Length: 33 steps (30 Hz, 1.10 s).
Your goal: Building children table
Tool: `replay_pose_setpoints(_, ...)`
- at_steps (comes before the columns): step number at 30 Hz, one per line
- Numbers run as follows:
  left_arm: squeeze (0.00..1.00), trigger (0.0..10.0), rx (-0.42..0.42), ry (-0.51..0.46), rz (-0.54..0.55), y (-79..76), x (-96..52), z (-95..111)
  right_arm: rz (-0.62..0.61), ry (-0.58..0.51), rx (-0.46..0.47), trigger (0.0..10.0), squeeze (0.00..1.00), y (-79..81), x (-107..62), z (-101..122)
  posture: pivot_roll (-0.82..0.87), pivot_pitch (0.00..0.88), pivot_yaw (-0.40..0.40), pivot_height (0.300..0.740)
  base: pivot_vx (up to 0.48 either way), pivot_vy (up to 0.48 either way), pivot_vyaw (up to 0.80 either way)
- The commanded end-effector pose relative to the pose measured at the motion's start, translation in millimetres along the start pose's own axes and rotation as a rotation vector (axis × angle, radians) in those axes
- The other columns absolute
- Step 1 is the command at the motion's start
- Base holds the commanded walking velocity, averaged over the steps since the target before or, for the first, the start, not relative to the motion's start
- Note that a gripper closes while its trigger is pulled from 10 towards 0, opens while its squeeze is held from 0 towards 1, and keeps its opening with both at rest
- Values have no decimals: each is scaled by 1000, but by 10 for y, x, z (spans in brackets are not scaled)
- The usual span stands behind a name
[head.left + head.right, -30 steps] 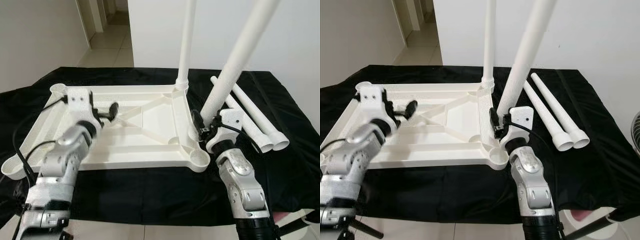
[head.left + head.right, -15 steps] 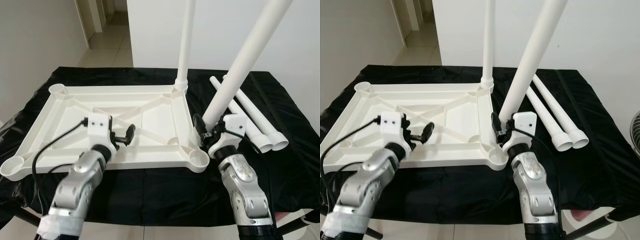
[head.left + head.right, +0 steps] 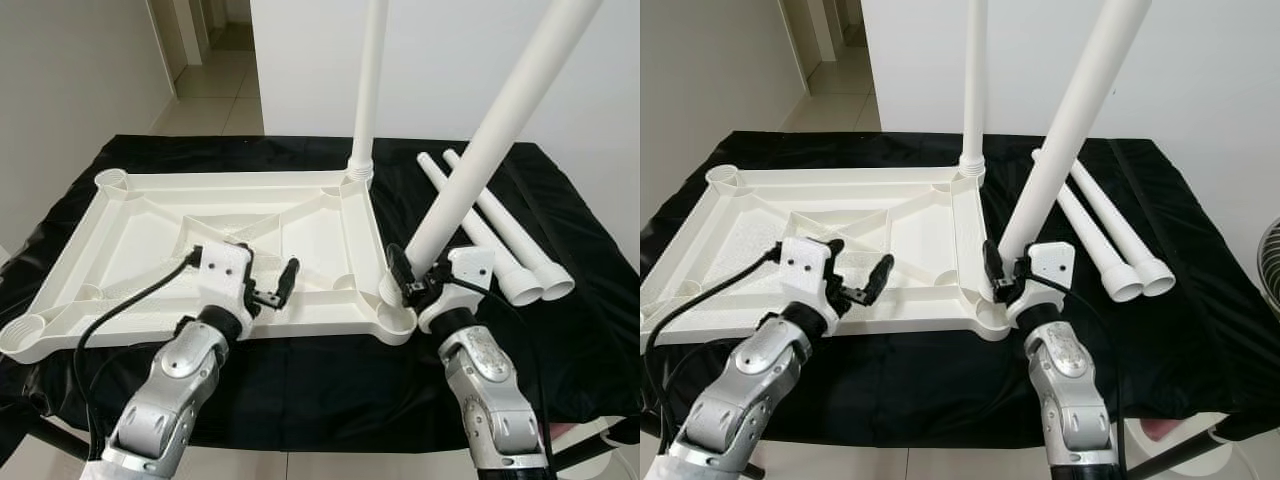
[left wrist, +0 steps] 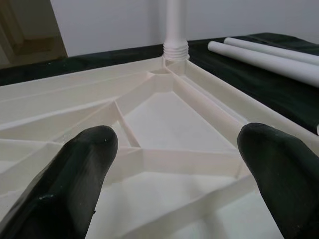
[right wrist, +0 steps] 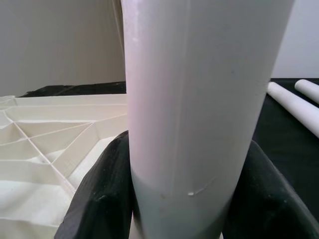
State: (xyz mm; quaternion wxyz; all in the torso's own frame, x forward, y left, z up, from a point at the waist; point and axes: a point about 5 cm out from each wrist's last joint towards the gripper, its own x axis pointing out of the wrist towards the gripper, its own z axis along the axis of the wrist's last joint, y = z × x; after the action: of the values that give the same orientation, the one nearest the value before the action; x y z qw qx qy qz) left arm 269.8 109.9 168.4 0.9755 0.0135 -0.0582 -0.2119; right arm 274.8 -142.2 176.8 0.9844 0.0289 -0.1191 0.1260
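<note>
Fitting second leg | long white plastic tube leg (image 3: 490, 140) clamped tilted in right gripper (image 3: 408, 285) at near-right corner socket of upturned white ribbed plastic tabletop (image 3: 150, 215) | left gripper (image 3: 272, 285) fingers apart, idle over tabletop | next: leg to be uprighted, seated

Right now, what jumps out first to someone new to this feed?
The right gripper is shut on a long white leg, held tilted over the near right corner of the upturned tabletop. A second leg stands upright in the far right corner, and two spare legs lie on the black cloth to the right. The left gripper hovers open over the tabletop's near edge.
</note>
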Motion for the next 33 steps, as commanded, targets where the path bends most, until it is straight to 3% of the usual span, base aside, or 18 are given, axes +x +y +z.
replay_pose_setpoints(1, 0, 10000, 21, -5, -263, -146, -46, -5, 27, -22, 1, 10000, 0, 38, -18, 23, -20, 46, 37, 740, 0, 0, 0)
replay_pose_setpoints(11, 0, 10000, 32, 28, -370, -203, -116, -76, 59, -3, -11, 10000, 0, 68, -28, -42, -11, 57, 28, 740, 0, 0, 0)
replay_pose_setpoints(22, 0, 10000, 52, 29, -401, -235, -131, -81, 70, 14, -26, 10000, 0, 54, -27, -105, -5, 59, 24, 740, 0, 0, 0)
replay_pose_setpoints(33, 0, 10000, 40, 34, -400, -218, -139, -73, 72, 53, -27, 10000, 0, 81, -153, -185, -3, 70, 25, 740, 0, 0, 0)
